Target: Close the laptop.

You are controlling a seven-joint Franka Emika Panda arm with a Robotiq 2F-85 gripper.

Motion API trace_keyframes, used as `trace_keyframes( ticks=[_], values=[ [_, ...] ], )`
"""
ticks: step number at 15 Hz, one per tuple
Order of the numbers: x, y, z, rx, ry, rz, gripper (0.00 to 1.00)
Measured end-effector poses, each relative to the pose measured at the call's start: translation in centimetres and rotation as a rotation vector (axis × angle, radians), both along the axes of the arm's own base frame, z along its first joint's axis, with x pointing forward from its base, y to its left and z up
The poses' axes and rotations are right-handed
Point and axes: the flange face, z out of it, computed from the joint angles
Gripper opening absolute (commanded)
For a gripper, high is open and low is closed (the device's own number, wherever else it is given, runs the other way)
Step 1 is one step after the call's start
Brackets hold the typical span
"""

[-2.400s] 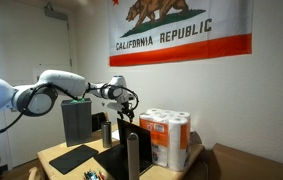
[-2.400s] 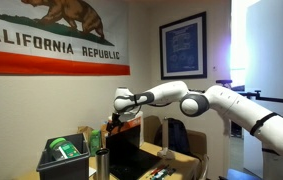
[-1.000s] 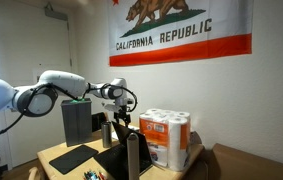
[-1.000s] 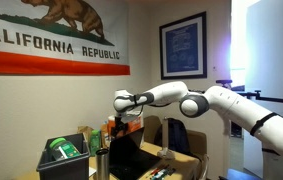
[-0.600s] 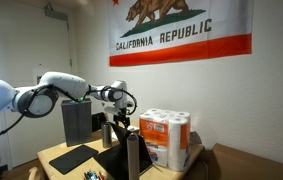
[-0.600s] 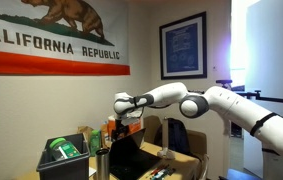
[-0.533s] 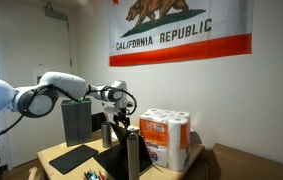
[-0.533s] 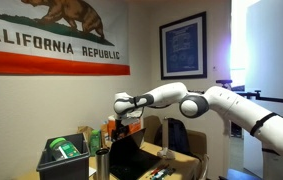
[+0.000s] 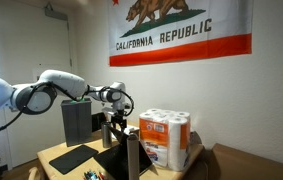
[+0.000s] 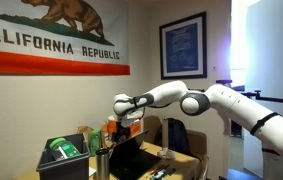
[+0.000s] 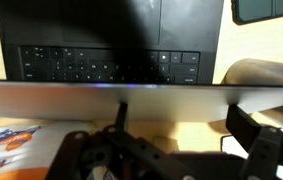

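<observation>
The laptop [image 11: 111,62] stands open. The wrist view shows its keyboard at the top and the grey top edge of its lid [image 11: 101,95] as a band across the middle. My gripper [image 11: 181,113] is open, with both fingers [image 11: 249,128] right behind that edge and spread wide with nothing between them. In both exterior views the gripper [image 9: 124,103] [image 10: 127,110] hangs right behind the top of the tilted lid of the laptop [image 9: 111,160] [image 10: 131,158]. I cannot tell whether the fingers touch the lid.
A paper-towel pack [image 9: 166,137] stands beside the laptop. A tall dark bin [image 9: 77,121] and a flat black mat [image 9: 71,157] are on the table. A dark cylinder [image 9: 133,157] stands in front. A bottle [image 9: 107,131] stands behind.
The gripper has come down a little and slightly sideways towards the lid's top edge. The laptop lid has tilted and sits lower.
</observation>
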Motion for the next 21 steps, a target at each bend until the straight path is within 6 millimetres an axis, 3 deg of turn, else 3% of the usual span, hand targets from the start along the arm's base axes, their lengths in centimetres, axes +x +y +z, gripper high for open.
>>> trace_keyframes(
  ticks=[8, 21],
  values=[
    [-3.7, 1.4, -2.3, -0.013, 0.116, -0.014, 1.00],
    [-9.9, 1.3, -8.8, -0.016, 0.192, -0.014, 1.00]
  ],
)
